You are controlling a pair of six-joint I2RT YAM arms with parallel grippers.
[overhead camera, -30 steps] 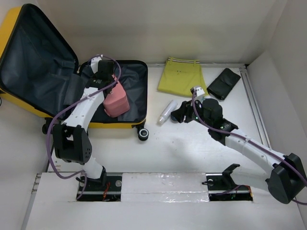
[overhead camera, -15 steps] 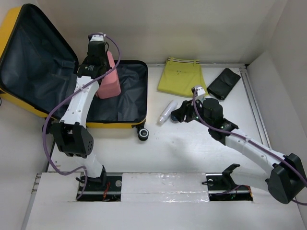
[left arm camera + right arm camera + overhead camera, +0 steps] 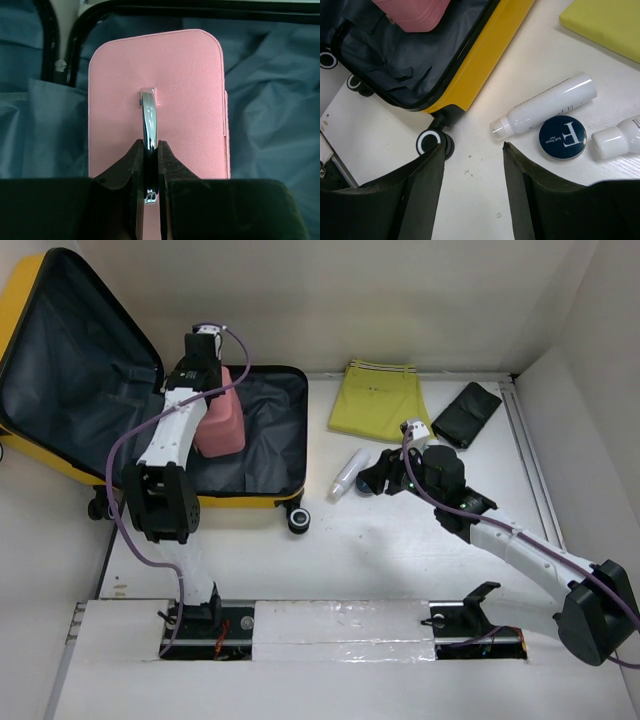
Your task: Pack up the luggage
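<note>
Over the luggage (image 3: 250, 501), the pink pouch (image 3: 185, 90) is clenched by its handle (image 3: 148, 115) in the left fingers (image 3: 170, 167). The right fingers (image 3: 422, 190) are spread beside the luggage.

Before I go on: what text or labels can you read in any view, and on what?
"F": large white letter on the round dark blue compact.
Small white print beside it: too small to read.
White bottle, pink pouch: no text shows.
</note>
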